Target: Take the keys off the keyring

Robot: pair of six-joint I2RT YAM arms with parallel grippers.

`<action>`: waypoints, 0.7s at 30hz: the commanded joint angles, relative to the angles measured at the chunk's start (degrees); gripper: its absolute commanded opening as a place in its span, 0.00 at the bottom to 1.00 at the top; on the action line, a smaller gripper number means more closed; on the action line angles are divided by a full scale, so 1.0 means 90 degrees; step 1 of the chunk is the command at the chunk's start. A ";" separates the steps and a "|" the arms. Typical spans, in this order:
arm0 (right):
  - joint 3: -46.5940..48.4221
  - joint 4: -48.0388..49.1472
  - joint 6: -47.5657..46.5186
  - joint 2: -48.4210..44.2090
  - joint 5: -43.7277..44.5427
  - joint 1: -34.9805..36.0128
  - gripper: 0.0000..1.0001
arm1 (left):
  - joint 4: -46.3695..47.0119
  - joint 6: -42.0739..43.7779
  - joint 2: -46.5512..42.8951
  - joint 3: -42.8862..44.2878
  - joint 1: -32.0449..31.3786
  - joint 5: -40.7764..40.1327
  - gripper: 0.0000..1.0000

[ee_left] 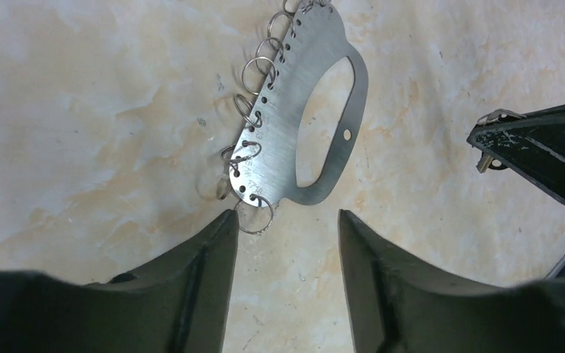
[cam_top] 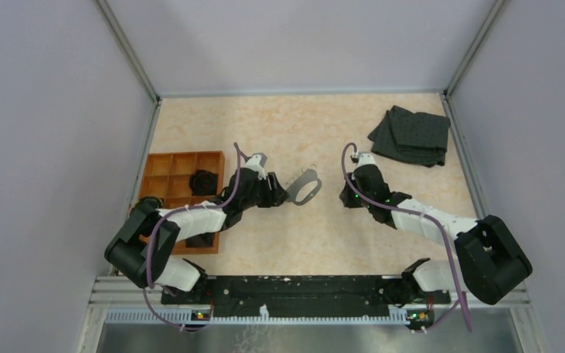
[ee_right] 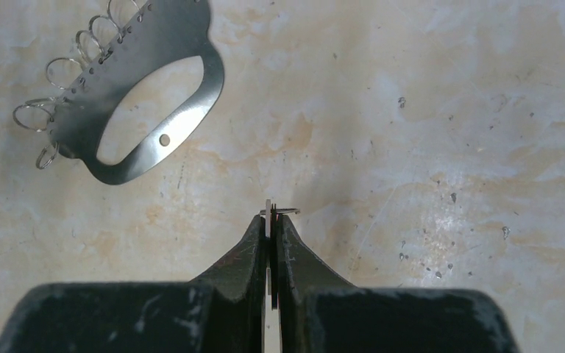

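The keyring (cam_top: 303, 177) is a flat grey metal plate with an oval hole, lying mid-table; it also shows in the left wrist view (ee_left: 294, 95) and the right wrist view (ee_right: 143, 44). Small wire rings (ee_left: 257, 73) hang from holes along one edge; those that show look empty. My left gripper (cam_top: 279, 193) is open, its jaws (ee_left: 287, 217) just short of the plate's near end, the left fingertip (ee_left: 224, 220) beside the last wire ring. My right gripper (cam_top: 344, 193) is to the right of the plate, shut (ee_right: 271, 218) on a thin key (ee_right: 268, 209) with a small ring (ee_right: 287, 212).
A brown wooden compartment tray (cam_top: 163, 176) stands at the left under my left arm, with a black lump (cam_top: 204, 182) in one cell. A dark folded cloth (cam_top: 412, 136) lies at the back right. Grey walls close in the table on three sides.
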 commanded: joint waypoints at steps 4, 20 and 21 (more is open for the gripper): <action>-0.0073 0.0130 0.0131 0.0029 0.0564 -0.0043 0.00 | -0.0267 0.0332 -0.0823 0.0159 0.0028 -0.0099 0.98; 0.0211 -0.0487 0.0154 -0.0236 0.1193 -0.0227 0.37 | -0.2147 0.0541 -0.2332 0.1187 0.0020 0.1011 0.99; 0.0267 -0.0577 0.0130 -0.0346 0.1236 -0.0231 0.39 | -0.2187 0.0590 -0.2449 0.1209 0.0018 0.1031 0.99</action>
